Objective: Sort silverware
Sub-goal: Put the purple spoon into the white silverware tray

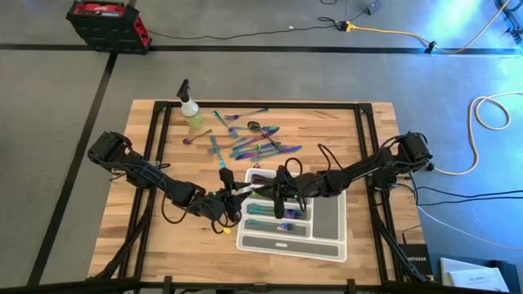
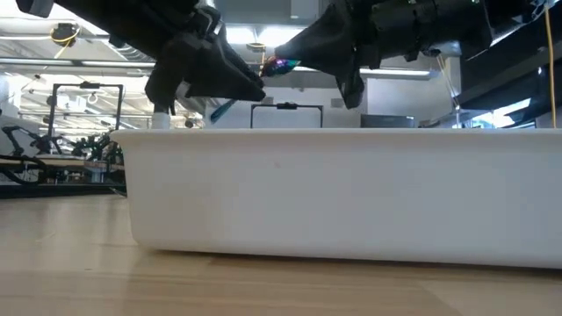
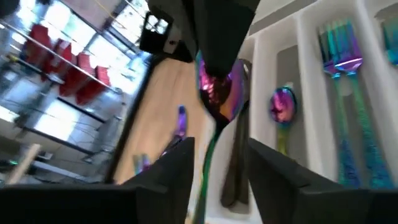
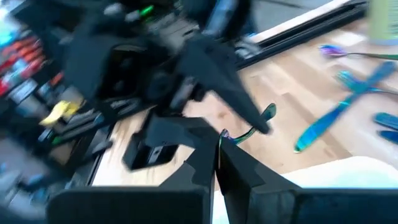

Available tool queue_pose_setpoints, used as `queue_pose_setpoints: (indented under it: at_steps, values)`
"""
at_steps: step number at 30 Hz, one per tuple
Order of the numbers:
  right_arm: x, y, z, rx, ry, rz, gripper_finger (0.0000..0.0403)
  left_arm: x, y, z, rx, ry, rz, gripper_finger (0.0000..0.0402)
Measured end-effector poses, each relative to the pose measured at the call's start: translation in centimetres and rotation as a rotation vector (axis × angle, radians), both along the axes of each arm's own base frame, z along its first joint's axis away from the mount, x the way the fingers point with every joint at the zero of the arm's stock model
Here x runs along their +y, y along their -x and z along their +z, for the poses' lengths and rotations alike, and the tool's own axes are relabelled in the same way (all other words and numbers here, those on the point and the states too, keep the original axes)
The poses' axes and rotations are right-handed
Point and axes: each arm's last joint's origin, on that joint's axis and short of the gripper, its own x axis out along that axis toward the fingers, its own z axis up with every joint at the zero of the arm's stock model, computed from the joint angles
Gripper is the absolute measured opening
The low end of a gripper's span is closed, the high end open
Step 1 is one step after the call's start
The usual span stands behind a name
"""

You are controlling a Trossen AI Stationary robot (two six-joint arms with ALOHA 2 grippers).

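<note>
Pinching a spoon (image 3: 219, 93) over the tray's (image 1: 335, 245) left edge, right end effector (image 1: 275, 189); left end effector (image 1: 237, 193) spread.

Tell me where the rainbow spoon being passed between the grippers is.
In the high view the spoon hangs above the white tray's left edge, its bowl pinched by the right gripper and its handle between the left gripper's parted fingers.

Iridescent purple-green spoon (image 3: 219, 93) beside teal-blue rainbow forks (image 3: 341, 56) in a white-grey tray (image 1: 331, 245). Pale striped wood table (image 1: 155, 245), yellow-green bottle (image 1: 193, 114) with black cap, black arms, red crate (image 1: 106, 20).
</note>
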Motion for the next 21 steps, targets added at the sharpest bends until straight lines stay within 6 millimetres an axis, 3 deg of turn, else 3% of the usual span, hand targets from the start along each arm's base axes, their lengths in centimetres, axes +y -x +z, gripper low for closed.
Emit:
queue_pose_setpoints:
  at_steps: [4, 12, 17, 21]
  values:
    - [0.4, -0.8, 0.8, 0.066, 0.104, 0.096, 0.0000, 0.4, -0.2, -0.4, 0.050, 0.119, -0.024, 0.0147]
    - [0.7, -1.7, 3.0, 0.438, 0.431, 0.237, 0.0000, 0.5, -0.2, -0.7, 0.080, 0.240, -0.067, 0.0148]
    - [0.8, -2.4, 5.8, 0.429, 0.550, 0.283, 0.0000, 0.4, -0.3, -0.7, 0.069, 0.313, -0.076, 0.0148]
    - [1.1, -2.6, 7.9, 0.437, 0.542, 0.390, 0.0000, 1.0, -0.5, -0.8, 0.058, 0.377, -0.057, 0.0147]
